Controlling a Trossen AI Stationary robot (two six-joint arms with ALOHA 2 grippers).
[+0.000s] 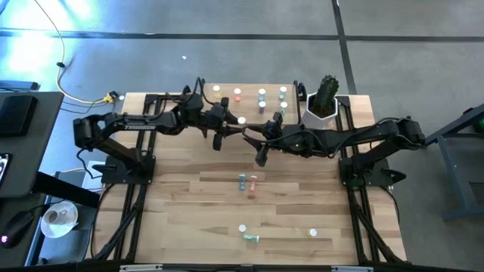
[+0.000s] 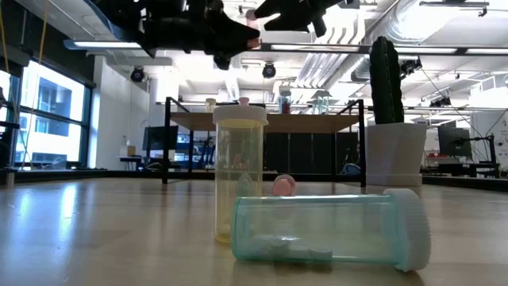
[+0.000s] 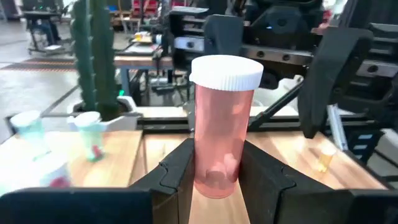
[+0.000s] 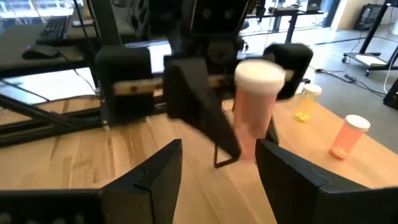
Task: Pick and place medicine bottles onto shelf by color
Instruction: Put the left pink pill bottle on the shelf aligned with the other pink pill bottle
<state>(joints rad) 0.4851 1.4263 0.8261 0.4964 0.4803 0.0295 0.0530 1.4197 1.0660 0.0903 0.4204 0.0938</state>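
A pink medicine bottle with a white cap stands upright in my left gripper, high over the table's far middle. My right gripper faces it from the right, open, its fingers apart from the bottle. The shelf at the far edge carries several bottles standing on their bases. On the table a yellow bottle stands upright and a green one lies on its side. My left gripper pinches the pink bottle's lower body between its two fingers. The fingers come level from the table's left. The bottle stands upright in the hold, cap up, lifted clear of the table.
A cactus in a white pot stands right of the shelf. Two bottles lie mid-table, and one more sits near the front right. Bare wood lies left and right of these.
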